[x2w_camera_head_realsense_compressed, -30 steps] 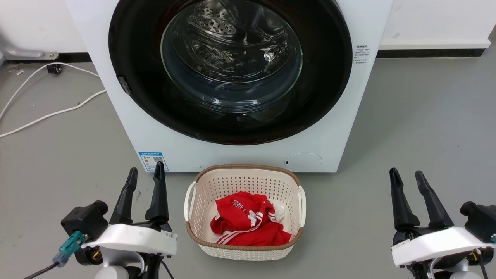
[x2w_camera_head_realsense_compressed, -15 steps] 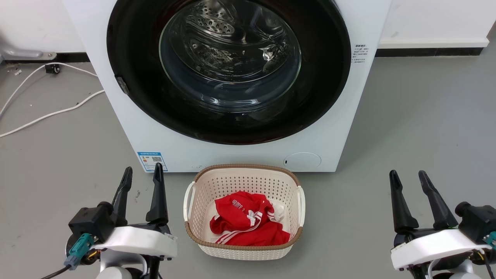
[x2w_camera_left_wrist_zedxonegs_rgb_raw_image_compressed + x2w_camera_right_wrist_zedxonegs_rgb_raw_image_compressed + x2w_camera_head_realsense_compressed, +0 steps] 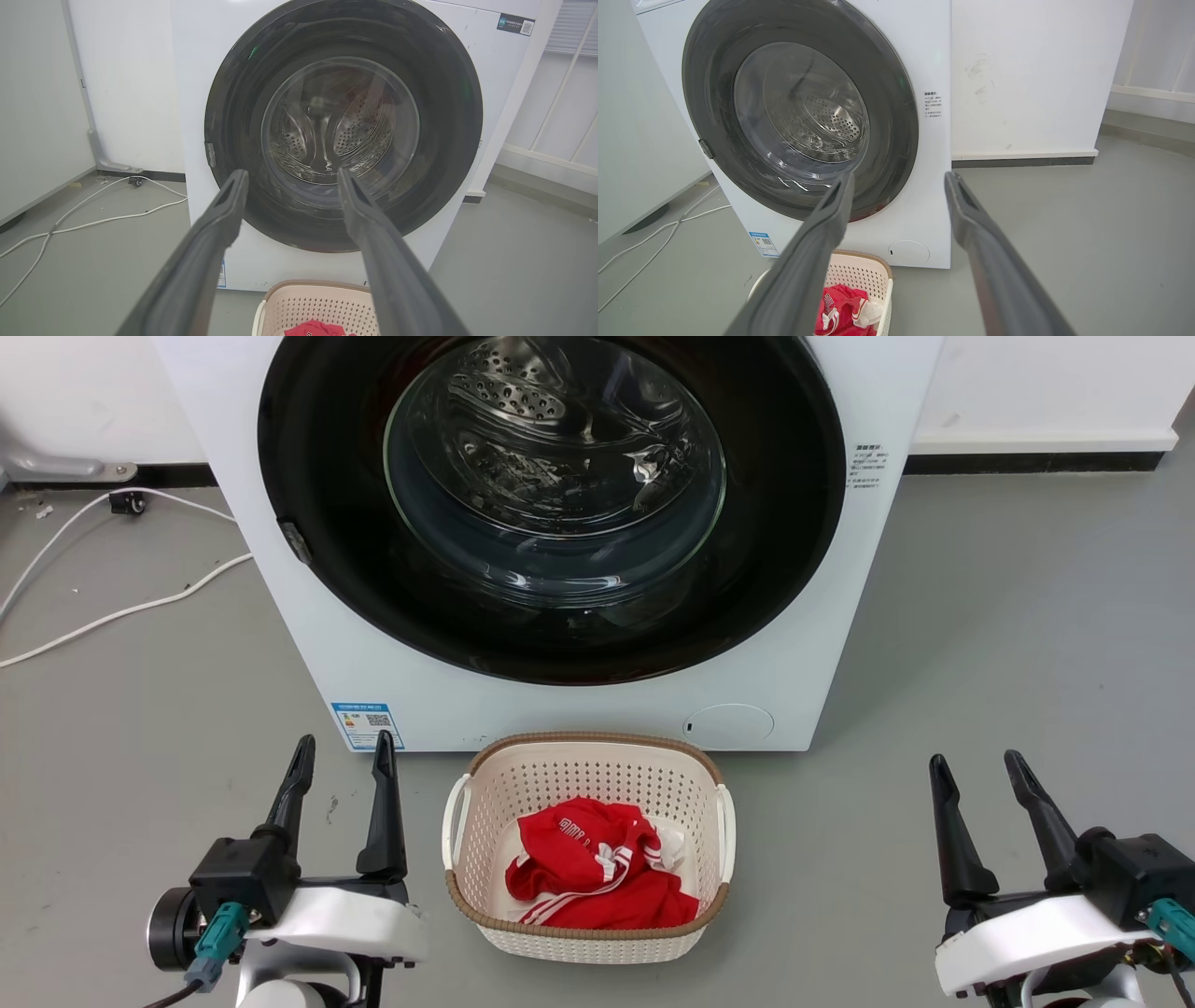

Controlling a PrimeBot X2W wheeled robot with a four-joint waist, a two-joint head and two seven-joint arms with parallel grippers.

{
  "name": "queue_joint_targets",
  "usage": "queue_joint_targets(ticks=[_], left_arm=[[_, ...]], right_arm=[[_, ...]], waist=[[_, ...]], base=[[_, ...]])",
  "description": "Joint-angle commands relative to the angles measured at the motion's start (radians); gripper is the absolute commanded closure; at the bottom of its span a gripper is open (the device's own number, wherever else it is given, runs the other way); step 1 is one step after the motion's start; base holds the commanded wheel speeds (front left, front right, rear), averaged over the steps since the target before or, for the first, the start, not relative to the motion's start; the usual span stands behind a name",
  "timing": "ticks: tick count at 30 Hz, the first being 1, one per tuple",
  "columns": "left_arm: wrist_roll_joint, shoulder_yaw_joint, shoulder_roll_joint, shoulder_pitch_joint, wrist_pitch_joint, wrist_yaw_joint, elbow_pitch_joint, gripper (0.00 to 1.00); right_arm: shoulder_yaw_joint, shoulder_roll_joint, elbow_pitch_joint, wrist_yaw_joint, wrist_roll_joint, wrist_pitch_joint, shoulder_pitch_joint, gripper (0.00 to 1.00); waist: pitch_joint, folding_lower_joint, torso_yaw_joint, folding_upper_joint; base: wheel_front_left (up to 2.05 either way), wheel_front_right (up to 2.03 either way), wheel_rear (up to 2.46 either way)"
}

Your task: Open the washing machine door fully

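Since the left gripper [image 3: 344,740] and right gripper [image 3: 975,759] hang spread and empty either side of the laundry basket [image 3: 597,740], a reach forward could clip that basket, just before the washing machine [image 3: 560,714]. Beyond, the washing machine door [image 3: 784,551] sits shut and flush; a grip may slip off its glossy rim. Left wrist view shows nearly its whole ring; the head view crops the top.

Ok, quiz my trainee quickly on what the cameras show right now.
1. True or false: the washing machine door is shut.
2. What lies in the laundry basket? A) a red garment B) a blue towel C) nothing
3. Fill in: both arms' jaws stand ____, holding nothing.
Key: 1 true; 2 A; 3 open.
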Motion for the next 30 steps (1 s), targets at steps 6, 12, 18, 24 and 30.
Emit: queue_joint_targets(ticks=[6, 12, 18, 24, 30], left_arm=[[0.072, -0.008, 0.009, 0.008, -0.02, 0.013, -0.006, 0.0], [0.106, -0.01, 0.01, 0.013, -0.029, 0.021, -0.005, 0.0], [0.141, -0.01, 0.008, 0.014, -0.04, 0.025, -0.005, 0.0], [0.176, -0.01, 0.004, 0.017, -0.049, 0.031, -0.008, 0.0], [0.165, -0.001, -0.002, 0.021, -0.051, 0.026, -0.004, 0.0]], right_arm=[[0.003, 0.003, -0.021, 0.0, -0.066, -0.009, 0.004, 0.0], [0.004, 0.004, -0.024, 0.0, -0.093, -0.009, 0.008, 0.0], [0.007, 0.004, -0.024, 0.0, -0.123, -0.009, 0.011, 0.0], [0.009, 0.005, -0.018, 0.0, -0.137, -0.008, 0.013, 0.0], [0.01, 0.005, -0.006, 0.0, -0.111, -0.004, 0.011, 0.0]], waist=[[0.0, 0.0, -0.002, 0.0], [0.0, 0.0, -0.003, 0.0], [-0.001, 0.0, -0.003, 0.0], [0.0, 0.0, -0.003, 0.0], [-0.001, 0.0, -0.004, 0.0]], base=[[0.0, 0.0, 0.0], [0.0, 0.0, 0.0], [0.0, 0.0, 0.0], [0.0, 0.0, 0.0], [0.0, 0.0, 0.0]])
